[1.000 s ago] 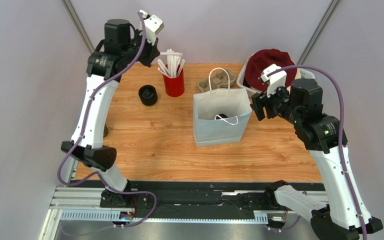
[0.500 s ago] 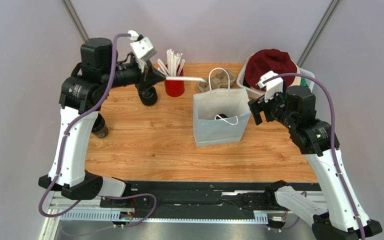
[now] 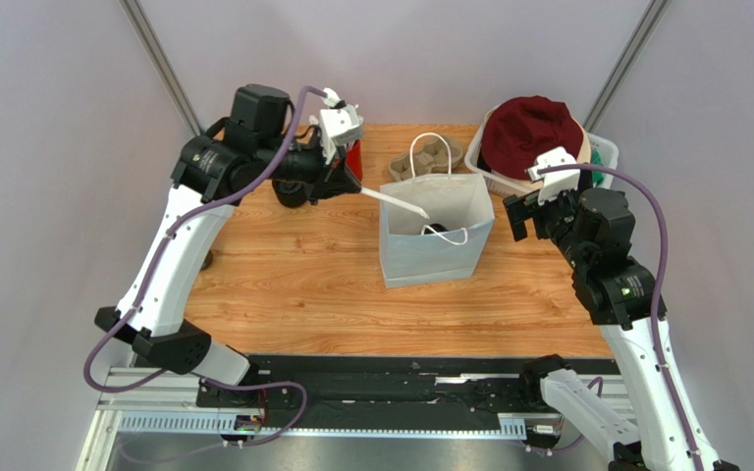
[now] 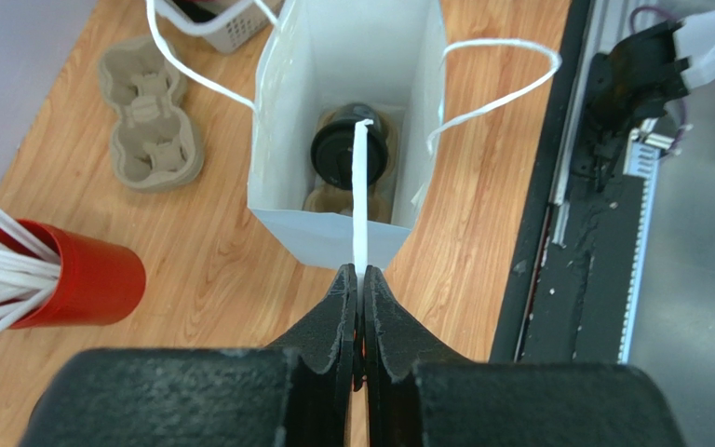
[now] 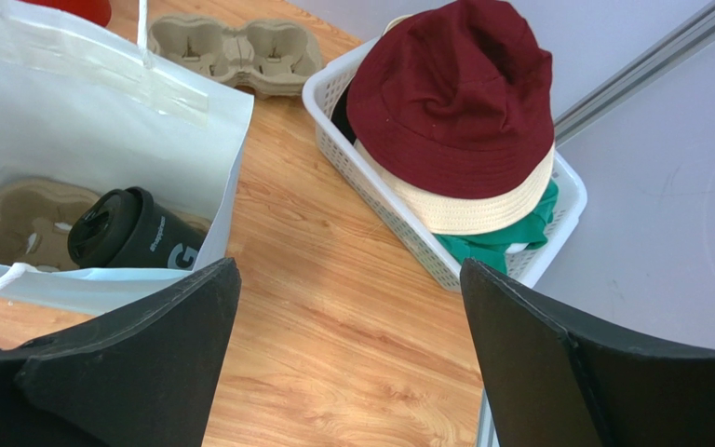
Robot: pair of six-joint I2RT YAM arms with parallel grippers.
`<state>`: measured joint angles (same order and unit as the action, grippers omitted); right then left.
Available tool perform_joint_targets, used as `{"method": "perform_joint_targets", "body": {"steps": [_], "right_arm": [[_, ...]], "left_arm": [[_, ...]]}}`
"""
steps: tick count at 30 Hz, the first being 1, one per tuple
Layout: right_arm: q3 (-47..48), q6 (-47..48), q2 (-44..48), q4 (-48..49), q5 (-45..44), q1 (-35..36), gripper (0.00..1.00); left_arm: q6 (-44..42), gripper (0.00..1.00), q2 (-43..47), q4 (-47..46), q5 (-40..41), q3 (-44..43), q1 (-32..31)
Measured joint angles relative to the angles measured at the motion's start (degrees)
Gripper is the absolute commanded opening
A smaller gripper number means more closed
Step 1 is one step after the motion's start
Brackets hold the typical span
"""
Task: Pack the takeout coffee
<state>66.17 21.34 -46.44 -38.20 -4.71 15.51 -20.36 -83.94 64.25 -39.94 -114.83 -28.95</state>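
A robotics test cell is suggested: a wooden worktop (image 3: 293,285) enclosed by plain walls (image 3: 52,128), robot arms (image 3: 167,260) bolted to an aluminium rail (image 3: 150,397).

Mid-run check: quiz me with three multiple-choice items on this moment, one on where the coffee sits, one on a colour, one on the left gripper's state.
1. The takeout coffee sits: A on the bare tabletop; B inside the white bag; C in the red cup.
2. The hat on the basket is: A blue; B yellow; C maroon.
3. The left gripper is: A shut on a straw; B open; C shut on a bag handle.

Answers: 1 B, its black lid shows down in the bag in both wrist views. 2 C, the right wrist view shows it plainly. 3 A, it pinches the white straw above the bag opening.
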Motion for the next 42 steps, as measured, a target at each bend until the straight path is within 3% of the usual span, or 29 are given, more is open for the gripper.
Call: {"method": "perform_joint_targets", "body": {"steps": [6, 15, 22, 28, 31, 34, 42], "right_arm": [[-1.09, -0.04, 0.79, 1.95, 0.15, -0.72, 0.95], [-3.78, -0.09, 0.9, 3.21, 0.26, -0.98, 0.95], [-5.88, -0.09, 0.9, 4.74, 0.24, -0.98, 0.95], [-6.78, -0.09, 1.36, 5.29, 0.24, -1.01, 0.95], [-7.19, -0.11, 1.64, 5.62, 0.24, -1.01, 0.95], [-7.3, -0.11, 1.75, 5.75, 0.24, -1.03, 0.95], [-8.04, -0.39, 2.1, 6.4, 0.24, -1.09, 0.95]], "left_arm": [[-1.03, 0.0, -7.08, 1.75, 6.64, -3.74, -4.17], [-3.08, 0.0, -18.36, 5.88, 14.78, -16.11, -8.15], [-4.31, 0.05, -21.2, 8.46, 18.34, -16.92, -11.72], [-4.76, 0.32, -21.4, 9.25, 19.63, -16.92, -12.33], [-4.98, 0.54, -21.75, 9.33, 20.06, -16.92, -12.31], [-5.55, 0.68, -22.23, 9.38, 20.55, -16.92, -12.33], [-5.51, 0.84, -22.32, 9.18, 21.64, -16.94, -12.33]]}}
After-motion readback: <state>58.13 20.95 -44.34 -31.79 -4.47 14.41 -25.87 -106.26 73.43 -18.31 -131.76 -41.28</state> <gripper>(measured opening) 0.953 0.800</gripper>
